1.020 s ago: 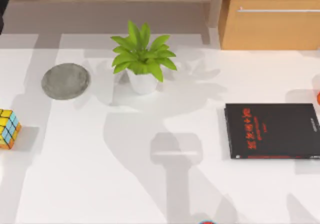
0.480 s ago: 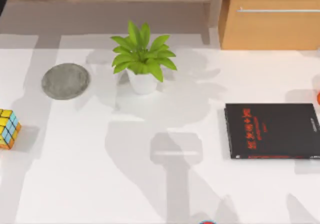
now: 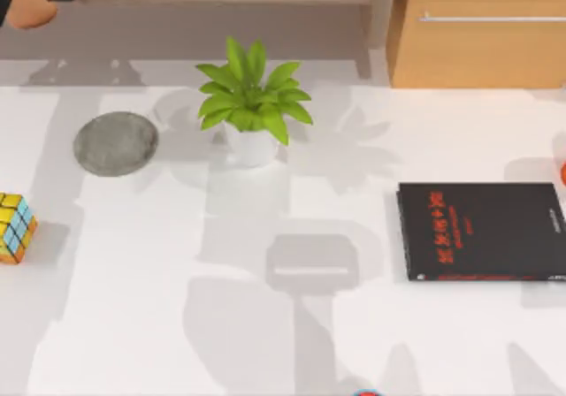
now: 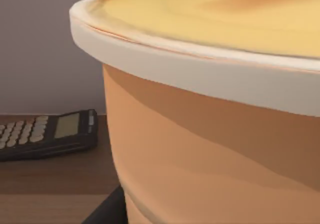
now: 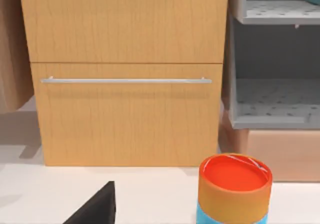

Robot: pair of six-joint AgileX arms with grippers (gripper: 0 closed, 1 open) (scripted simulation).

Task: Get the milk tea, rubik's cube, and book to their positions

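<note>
Black, angular fingers, matte and unmarked

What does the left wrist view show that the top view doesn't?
Left wrist view: the milk tea's tan side, pale rim and creamy top up close, plus a dark calculator on a wooden surface. Top view: rubik's cube, grey round mat, potted plant, black book, wooden drawer unit. Shared: apparently the cup, as an orange shape at the top view's upper-left corner.

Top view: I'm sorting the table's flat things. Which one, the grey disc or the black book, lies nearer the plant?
The grey disc, left of the plant; the black book lies farther off, at the right edge.
</note>
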